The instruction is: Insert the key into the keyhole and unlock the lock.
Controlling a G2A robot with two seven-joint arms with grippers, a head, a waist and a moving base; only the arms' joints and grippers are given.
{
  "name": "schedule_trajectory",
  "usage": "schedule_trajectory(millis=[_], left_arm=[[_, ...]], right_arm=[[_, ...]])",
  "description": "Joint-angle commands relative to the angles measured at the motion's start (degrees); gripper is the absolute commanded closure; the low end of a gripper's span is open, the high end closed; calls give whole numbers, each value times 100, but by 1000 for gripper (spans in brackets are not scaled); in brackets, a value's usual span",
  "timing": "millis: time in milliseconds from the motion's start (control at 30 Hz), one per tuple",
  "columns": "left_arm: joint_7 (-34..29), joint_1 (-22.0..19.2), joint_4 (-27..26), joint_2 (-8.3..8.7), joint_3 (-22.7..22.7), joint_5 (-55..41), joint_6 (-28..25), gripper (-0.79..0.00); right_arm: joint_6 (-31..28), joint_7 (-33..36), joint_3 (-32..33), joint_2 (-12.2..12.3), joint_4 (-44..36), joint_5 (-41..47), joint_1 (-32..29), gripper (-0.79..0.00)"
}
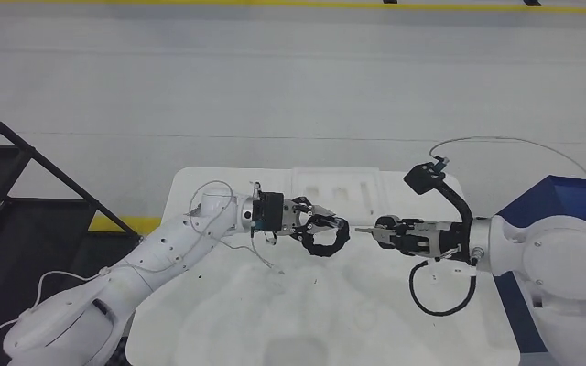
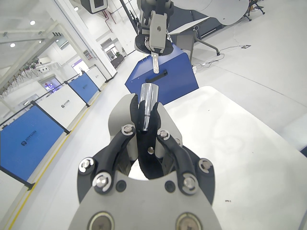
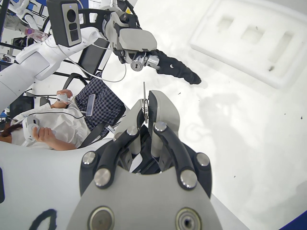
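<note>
Left pincer (image 1: 313, 222) clenched on lock (image 1: 322, 240) over bench (image 1: 275, 311) middle, edges well off, right pincer (image 1: 380, 231) grasping key (image 1: 364, 230) at lock's 3 o'clock, small gap.

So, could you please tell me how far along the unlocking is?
Done: left gripper holds the lock, right gripper holds the key. In hand: lining up; the key's tip is short of the keyhole. Remaining: inserting and turning it.

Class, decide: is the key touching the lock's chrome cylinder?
Apart. The left wrist view shows a clear gap between the tip of the key and the near end of the lock's chrome cylinder.
</note>
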Motion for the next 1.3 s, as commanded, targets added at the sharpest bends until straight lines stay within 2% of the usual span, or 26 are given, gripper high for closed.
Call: schedule_trajectory(millis=[0, 233, 467, 767, 1267], left_arm=[[222, -84, 155, -115, 103, 136, 119, 0], [591, -261, 690, -477, 333, 289, 330, 0], [740, -302, 1040, -691, 344, 284, 505, 0], [813, -272, 1167, -793, 244, 379, 535, 0], [781, -182, 1166, -853, 41, 548, 403, 0]], right_arm=[[44, -73, -56, 7, -91, -143, -32, 0], [169, -255, -204, 28, -283, -434, -102, 0], [357, -422, -207, 44, -347, -501, -165, 0], [575, -572, -269, 58, -324, -567, -157, 0], [760, -639, -400, 74, -211, -572, -31, 0]])
